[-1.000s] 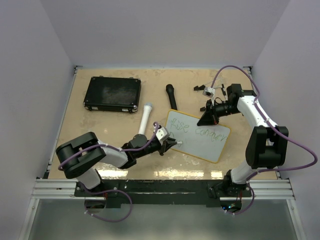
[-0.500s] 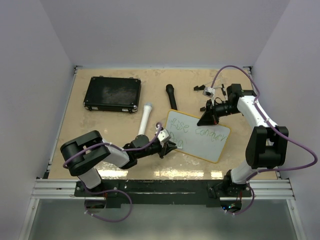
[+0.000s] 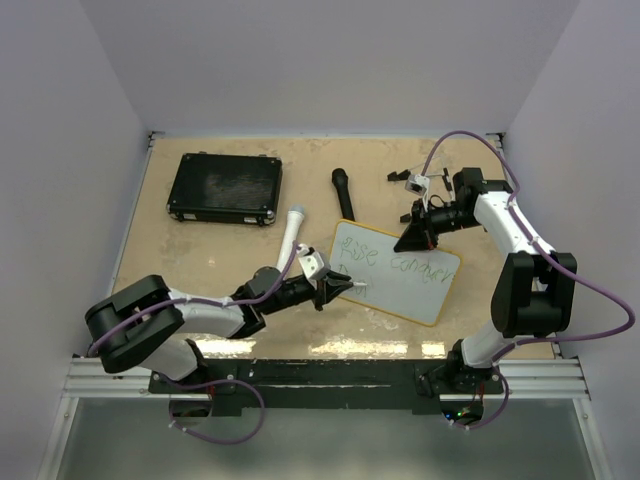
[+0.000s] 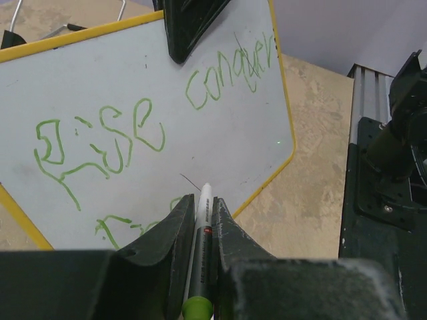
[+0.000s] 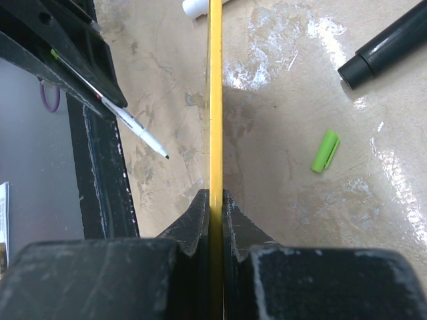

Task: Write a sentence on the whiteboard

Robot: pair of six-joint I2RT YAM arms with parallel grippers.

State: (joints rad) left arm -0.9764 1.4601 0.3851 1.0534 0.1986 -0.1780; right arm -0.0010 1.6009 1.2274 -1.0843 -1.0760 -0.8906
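The whiteboard (image 3: 420,290) lies right of centre, white with a yellow rim. Green handwriting, the sentence (image 4: 133,127), runs across it, with a second line begun lower left. My left gripper (image 3: 345,287) is shut on a grey and white marker (image 4: 203,220) with a green end, over the board's (image 4: 220,143) near left part. In the right wrist view the marker tip (image 5: 160,152) appears slightly off the surface. My right gripper (image 3: 412,238) is shut on the board's far rim (image 5: 215,100), which shows edge-on between its jaws (image 5: 215,197).
A black case (image 3: 224,188) sits at the back left. A white cylinder (image 3: 292,235) and a black microphone (image 3: 345,192) lie behind the board. A green cap (image 5: 325,151) lies on the tabletop beside the board, and small black parts (image 3: 400,178) lie near the right arm.
The left arm's rear links have swung left and lower. Its gripper, with the marker, drew slightly left and returned over the board. The right arm and the board have not moved.
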